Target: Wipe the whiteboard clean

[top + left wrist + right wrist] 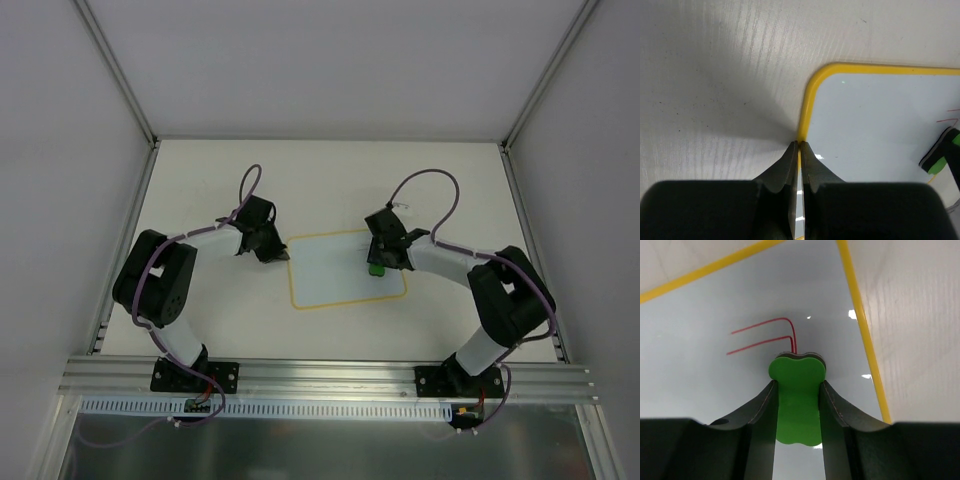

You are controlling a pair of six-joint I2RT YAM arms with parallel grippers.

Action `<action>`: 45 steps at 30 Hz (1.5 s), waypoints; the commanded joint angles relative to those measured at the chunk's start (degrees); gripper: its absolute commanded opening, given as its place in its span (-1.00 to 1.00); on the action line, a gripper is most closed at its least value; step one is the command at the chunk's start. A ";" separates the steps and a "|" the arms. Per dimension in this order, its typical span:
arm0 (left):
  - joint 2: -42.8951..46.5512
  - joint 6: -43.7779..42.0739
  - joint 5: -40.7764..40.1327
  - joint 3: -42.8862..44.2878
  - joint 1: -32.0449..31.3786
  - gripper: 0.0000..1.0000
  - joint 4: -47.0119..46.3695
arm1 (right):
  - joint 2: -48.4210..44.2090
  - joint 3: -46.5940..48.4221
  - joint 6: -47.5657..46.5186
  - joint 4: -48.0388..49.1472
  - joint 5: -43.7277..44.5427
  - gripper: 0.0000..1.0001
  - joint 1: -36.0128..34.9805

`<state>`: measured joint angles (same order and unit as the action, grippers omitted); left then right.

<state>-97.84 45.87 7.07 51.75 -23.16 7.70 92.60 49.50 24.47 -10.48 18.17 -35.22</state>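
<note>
The whiteboard (335, 272) lies flat mid-table, pale with a yellow border. My right gripper (378, 262) is shut on a green eraser block (797, 395) and presses it on the board near its right edge. Red lines (765, 335) run on the board just ahead of the eraser. My left gripper (277, 254) is shut, its tips (800, 145) resting on the board's left yellow border (805, 107). The eraser also shows in the left wrist view (942, 155) at the far right. The board fills most of the right wrist view (700, 355).
Grey enclosure walls (60, 150) and metal corner posts (115, 70) ring the white table (200, 180). An aluminium rail (320, 375) with both arm bases runs along the near edge.
</note>
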 commanded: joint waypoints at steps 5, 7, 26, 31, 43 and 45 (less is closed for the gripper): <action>-0.25 -2.10 -2.94 -3.85 0.75 -1.00 8.29 | 16.63 18.07 -1.96 -10.34 -4.90 -0.99 -1.77; 0.02 -2.01 -3.03 -3.93 0.75 -1.00 8.29 | 21.12 24.23 -2.85 -11.84 -6.57 -0.99 -4.06; 1.34 -1.31 -3.64 -4.55 1.18 -1.00 8.20 | 12.69 13.61 0.32 -12.90 -5.69 -0.99 10.53; 1.08 -1.39 -3.38 -4.11 1.27 -1.00 8.20 | 17.25 17.64 -1.00 -10.27 -12.53 -0.99 1.22; 0.90 -1.13 -3.64 -3.41 1.54 -1.00 8.20 | 24.39 28.82 -2.58 -10.53 -14.33 -0.99 -10.57; 0.99 -1.13 -3.64 -3.32 1.89 -1.00 8.20 | 21.42 25.32 -2.32 -11.23 -12.82 -1.00 -7.95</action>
<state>-95.59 45.87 6.96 49.76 -22.22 8.75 115.61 79.46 22.24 -15.27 4.16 -46.63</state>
